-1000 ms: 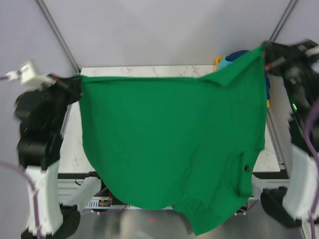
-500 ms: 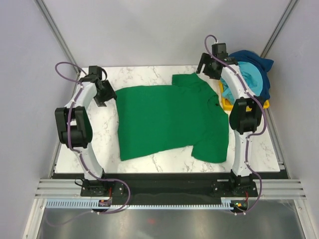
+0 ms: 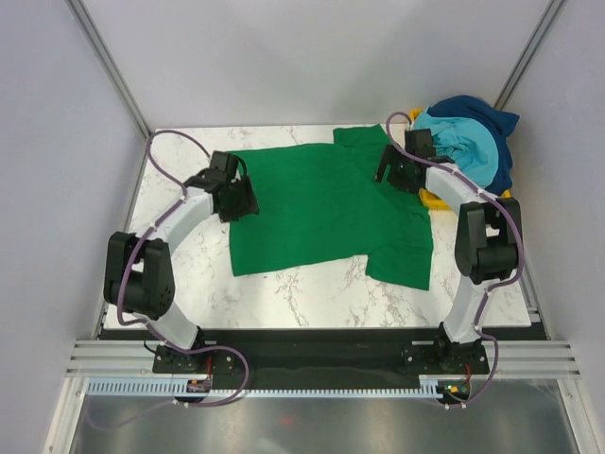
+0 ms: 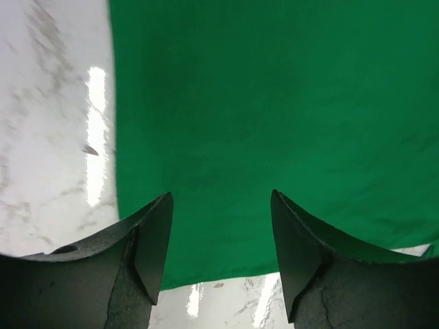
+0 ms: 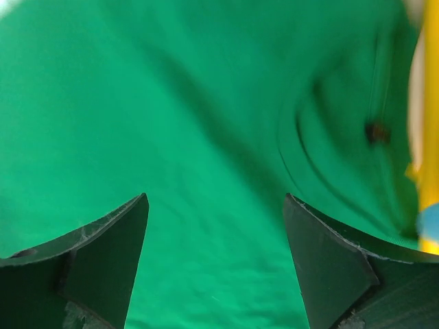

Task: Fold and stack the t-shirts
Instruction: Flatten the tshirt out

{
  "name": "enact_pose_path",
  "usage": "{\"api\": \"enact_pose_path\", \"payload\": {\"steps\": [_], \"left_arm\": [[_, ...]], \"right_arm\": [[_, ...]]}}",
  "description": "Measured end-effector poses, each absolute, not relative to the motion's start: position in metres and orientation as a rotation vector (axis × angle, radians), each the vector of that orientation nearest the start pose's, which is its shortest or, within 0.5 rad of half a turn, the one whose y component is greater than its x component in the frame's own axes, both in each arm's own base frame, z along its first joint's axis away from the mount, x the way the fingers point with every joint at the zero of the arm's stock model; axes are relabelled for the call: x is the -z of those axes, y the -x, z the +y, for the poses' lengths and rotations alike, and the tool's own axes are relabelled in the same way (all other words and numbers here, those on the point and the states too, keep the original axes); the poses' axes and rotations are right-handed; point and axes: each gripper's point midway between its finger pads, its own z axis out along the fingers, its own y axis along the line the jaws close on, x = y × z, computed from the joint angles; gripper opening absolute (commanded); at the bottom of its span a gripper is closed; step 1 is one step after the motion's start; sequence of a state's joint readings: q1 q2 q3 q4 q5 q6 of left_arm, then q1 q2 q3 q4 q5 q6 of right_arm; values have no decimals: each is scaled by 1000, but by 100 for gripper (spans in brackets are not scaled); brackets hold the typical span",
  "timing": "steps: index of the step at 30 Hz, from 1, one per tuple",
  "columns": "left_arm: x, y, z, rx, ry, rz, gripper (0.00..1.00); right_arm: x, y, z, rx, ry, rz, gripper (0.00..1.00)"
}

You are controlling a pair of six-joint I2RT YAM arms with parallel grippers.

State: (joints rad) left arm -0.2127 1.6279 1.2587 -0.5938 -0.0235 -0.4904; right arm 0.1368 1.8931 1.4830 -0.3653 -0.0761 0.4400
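Note:
A green t-shirt (image 3: 321, 213) lies spread flat on the marble table (image 3: 180, 274), its collar toward the right. Over the shirt's left edge hangs my left gripper (image 3: 238, 200), open with nothing between its fingers; its wrist view shows the green t-shirt (image 4: 274, 103) and its hem below the jaws. My right gripper (image 3: 395, 173) hovers open over the collar area, and its wrist view is filled by the green t-shirt (image 5: 206, 137) with the collar seam at right. A heap of blue and teal t-shirts (image 3: 473, 137) sits at the back right.
A yellow container (image 3: 433, 197) holds the heap of shirts at the table's back right corner. Bare marble shows left of and in front of the green shirt. A black rail (image 3: 312, 345) runs along the near edge by the arm bases.
A second ago both grippers held the green shirt up in the air, stretched between them. It has since been laid flat and let go, and both open grippers have moved inward over it.

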Motion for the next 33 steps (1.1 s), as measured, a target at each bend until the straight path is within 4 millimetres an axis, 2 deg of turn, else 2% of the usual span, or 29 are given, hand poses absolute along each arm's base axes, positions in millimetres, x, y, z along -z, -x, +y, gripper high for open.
{"api": "enact_pose_path", "payload": {"steps": [2, 4, 8, 10, 13, 16, 18, 23, 25, 27, 30, 33], "left_arm": [[-90, -366, -115, 262, 337, 2595, 65], [-65, -351, -121, 274, 346, 2657, 65], [-30, -341, -120, 260, 404, 2724, 64], [-22, -341, -118, 260, 442, 2732, 63], [-23, -349, -112, 267, 491, 2699, 63], [-22, -357, -94, 208, 542, 2665, 64], [-22, -360, -80, 163, 585, 2647, 64], [-23, -374, -39, 107, 724, 2598, 63], [-23, -375, -28, 89, 760, 2587, 64], [-26, -372, -25, 76, 767, 2590, 66], [-43, -367, -29, 79, 739, 2574, 68], [-81, -365, -35, 106, 698, 2500, 68]], "right_arm": [[-85, -474, 98, -355, -335, 2441, 87], [-64, -461, 96, -345, -344, 2495, 87], [-48, -449, 96, -347, -350, 2531, 86], [-44, -447, 97, -355, -357, 2532, 86], [-34, -440, 102, -380, -383, 2539, 86], [-33, -441, 114, -436, -400, 2501, 86], [-35, -443, 128, -489, -403, 2474, 87], [-39, -441, 178, -621, -340, 2466, 87], [-41, -441, 191, -648, -312, 2474, 88], [-42, -439, 195, -647, -304, 2494, 88], [-45, -438, 191, -618, -307, 2520, 93], [-54, -433, 181, -565, -301, 2533, 98]]}}
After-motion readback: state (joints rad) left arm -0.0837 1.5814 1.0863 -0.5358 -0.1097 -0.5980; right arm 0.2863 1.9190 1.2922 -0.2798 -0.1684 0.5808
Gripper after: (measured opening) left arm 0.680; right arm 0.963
